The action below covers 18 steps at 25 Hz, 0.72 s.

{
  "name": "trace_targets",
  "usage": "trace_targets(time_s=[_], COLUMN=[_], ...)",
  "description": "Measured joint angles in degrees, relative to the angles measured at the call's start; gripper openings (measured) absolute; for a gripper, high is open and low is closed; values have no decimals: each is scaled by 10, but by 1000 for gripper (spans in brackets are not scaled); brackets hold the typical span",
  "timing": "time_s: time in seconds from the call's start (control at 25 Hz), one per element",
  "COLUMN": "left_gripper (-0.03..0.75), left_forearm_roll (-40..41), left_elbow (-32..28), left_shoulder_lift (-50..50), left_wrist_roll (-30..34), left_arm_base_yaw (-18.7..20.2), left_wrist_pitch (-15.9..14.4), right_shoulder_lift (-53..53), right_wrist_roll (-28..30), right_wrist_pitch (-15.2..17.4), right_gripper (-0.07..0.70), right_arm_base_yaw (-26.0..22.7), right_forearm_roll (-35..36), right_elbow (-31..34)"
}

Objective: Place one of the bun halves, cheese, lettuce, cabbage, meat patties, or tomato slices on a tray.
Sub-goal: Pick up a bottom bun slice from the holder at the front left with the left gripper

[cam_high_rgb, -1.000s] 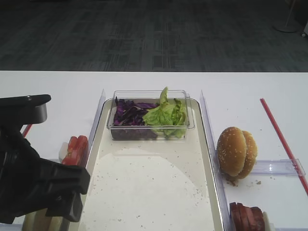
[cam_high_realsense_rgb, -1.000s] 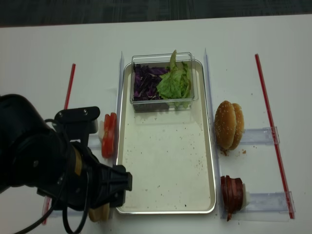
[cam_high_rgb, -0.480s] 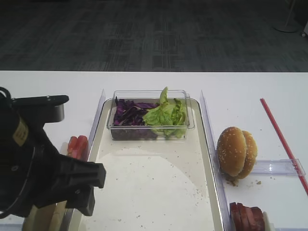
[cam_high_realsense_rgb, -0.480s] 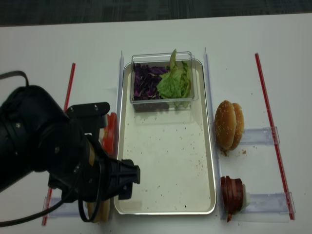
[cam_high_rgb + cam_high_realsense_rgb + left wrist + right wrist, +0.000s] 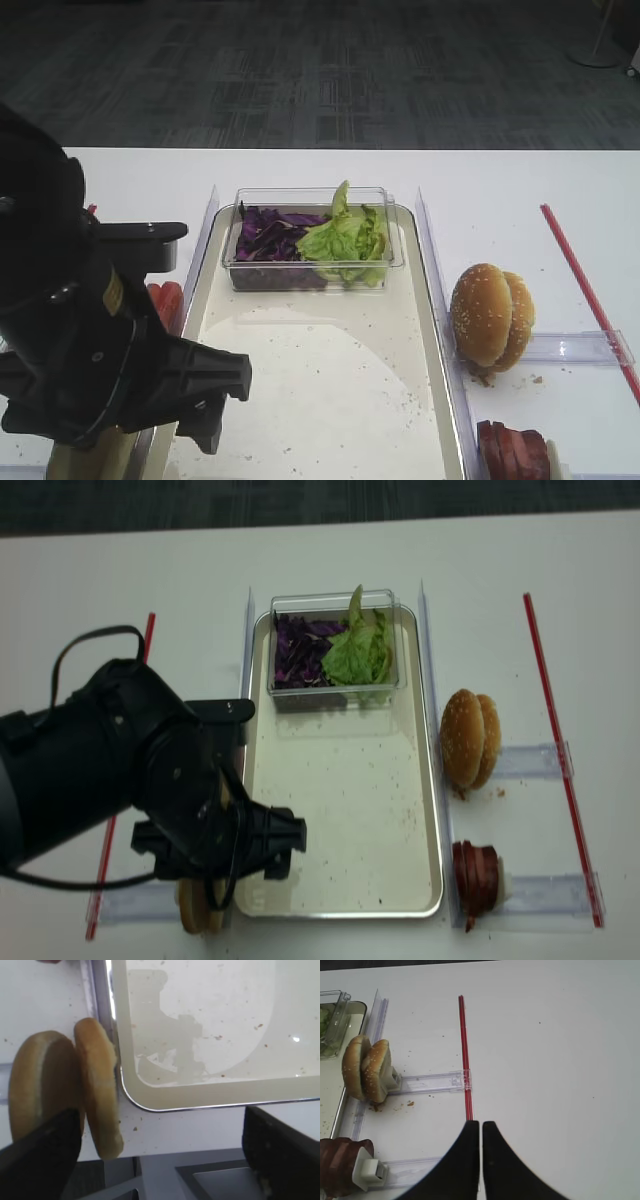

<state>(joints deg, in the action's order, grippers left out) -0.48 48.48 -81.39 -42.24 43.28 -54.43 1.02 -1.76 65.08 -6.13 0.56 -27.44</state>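
Two bun halves [image 5: 100, 1085] stand on edge just left of the tray's [image 5: 225, 1085] near-left corner. My left gripper [image 5: 160, 1160] hangs open above them. One finger [image 5: 40, 1160] covers the outer half; the inner half stands between the jaws, untouched. From overhead, the left arm hides most of the bun halves [image 5: 200, 915]. Lettuce [image 5: 345, 240] and cabbage [image 5: 268, 235] fill a clear tub at the tray's [image 5: 320, 400] far end. Tomato slices [image 5: 165, 300] lie left of it, meat patties [image 5: 512, 450] at the right front. Cheese is out of view. My right gripper [image 5: 481, 1124] is shut and empty over bare table.
Sesame buns [image 5: 490, 315] stand on edge in a clear rail right of the tray. A red strip [image 5: 465, 1055] runs along the table ahead of the right gripper, another [image 5: 148, 640] at far left. The table's front edge lies just under the left gripper.
The left arm has shifted slightly right at the tray's near-left corner. It now covers more of the tomato slices.
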Motion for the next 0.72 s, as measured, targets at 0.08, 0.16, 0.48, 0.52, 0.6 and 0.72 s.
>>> trace_targets(time_s=[0.08,0.16,0.48,0.52,0.6,0.72], left_gripper=[599,599,585,573,545,505], left_forearm_roll=[0,5,33,36,44,50], left_elbow=[1,2,2,2,2,2], left_shoulder_lift=[-10,-23,-48,-48,-48,-48], left_wrist_roll=[6,8,12,12,12,12], left_arm_base_yaw=[0,0,0,0,0,0], left_wrist_pitch=[7,11,16,16,16,16], right_shoulder_lift=[0,0,0,0,0,0], right_wrist_roll=[0,0,0,0,0,0], right_wrist_pitch=[0,0,0,0,0,0], right_gripper=[43,41,38,38,38,38], right_arm_base_yaw=[0,0,0,0,0,0], right_forearm_roll=[0,0,0,0,0,0], right_elbow=[0,0,0,0,0,0])
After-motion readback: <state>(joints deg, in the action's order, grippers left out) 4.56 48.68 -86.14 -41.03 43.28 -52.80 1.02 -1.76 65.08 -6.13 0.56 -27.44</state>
